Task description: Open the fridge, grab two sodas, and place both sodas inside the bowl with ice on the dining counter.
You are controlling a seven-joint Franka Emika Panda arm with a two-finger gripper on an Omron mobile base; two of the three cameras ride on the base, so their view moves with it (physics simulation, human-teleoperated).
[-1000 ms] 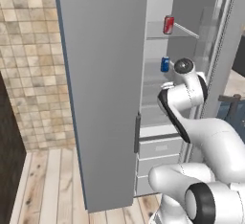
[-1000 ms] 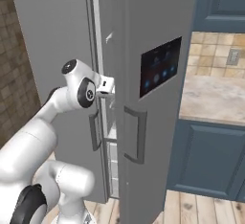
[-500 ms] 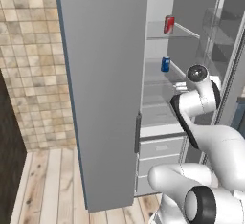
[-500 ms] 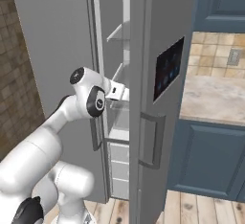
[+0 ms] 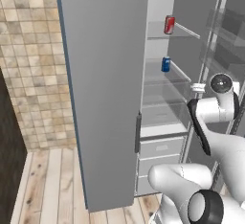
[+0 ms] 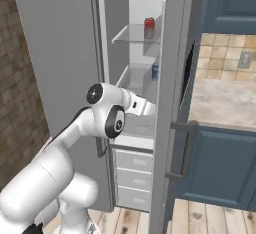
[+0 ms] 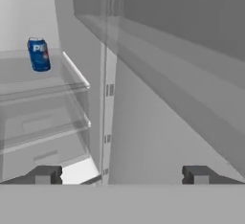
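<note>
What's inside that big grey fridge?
Inside the fridge, a red can stands on an upper glass shelf and a blue can on the shelf below. Pale drawers sit at the bottom; their contents are hidden.

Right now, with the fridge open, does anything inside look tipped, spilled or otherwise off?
Nothing stands out. The red soda stands upright on an upper glass shelf and the blue soda upright on the shelf below. The end effector is open and empty.

I've swung the fridge point(image 6: 60, 53) door point(image 6: 172, 108) much wider than a second ago, and my arm point(image 6: 107, 115) has pushed right, so the shelves point(image 5: 165, 72) now show fully.
</note>
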